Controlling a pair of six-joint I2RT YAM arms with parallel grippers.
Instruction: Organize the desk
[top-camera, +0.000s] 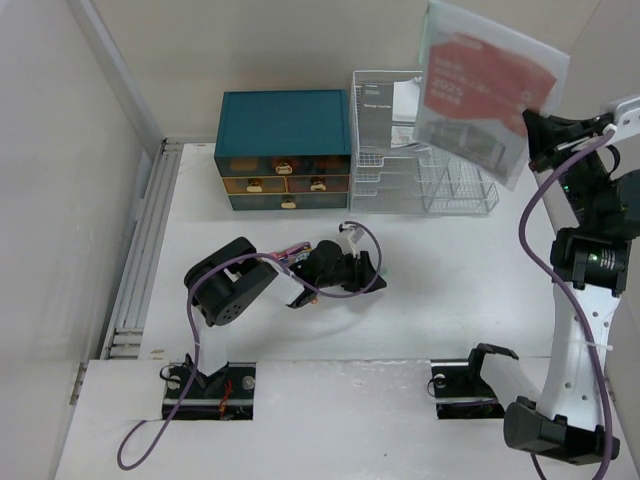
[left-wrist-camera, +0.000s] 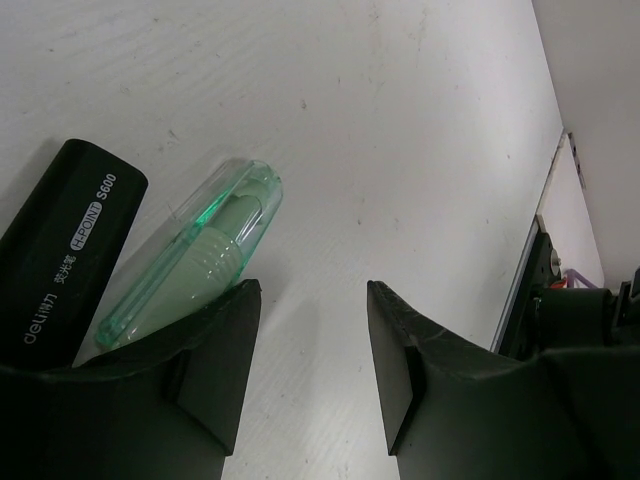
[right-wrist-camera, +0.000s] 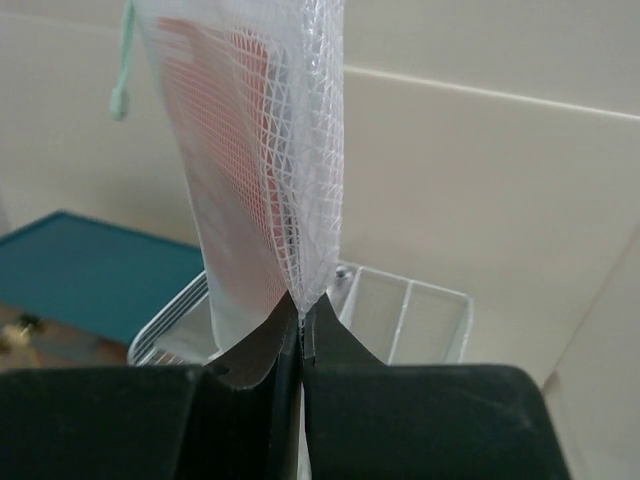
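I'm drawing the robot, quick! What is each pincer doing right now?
Left pincer: open, holding nothing.
Right pincer: closed on the mesh pouch.

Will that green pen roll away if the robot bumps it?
Probably: the green pen looks round and the desk is smooth. The black marker close beside it would likely block it that way. Its shiny plastic might slip in the open left pincer.

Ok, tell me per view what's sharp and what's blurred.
Top external: even light, faint shadows on the desk; the raised mesh pouch looks soft. Left wrist: print on the black marker and the green highlighter sharp, fingers dark. Right wrist: mesh crisp at the right gripper; teal drawer box and wire rack blurred.
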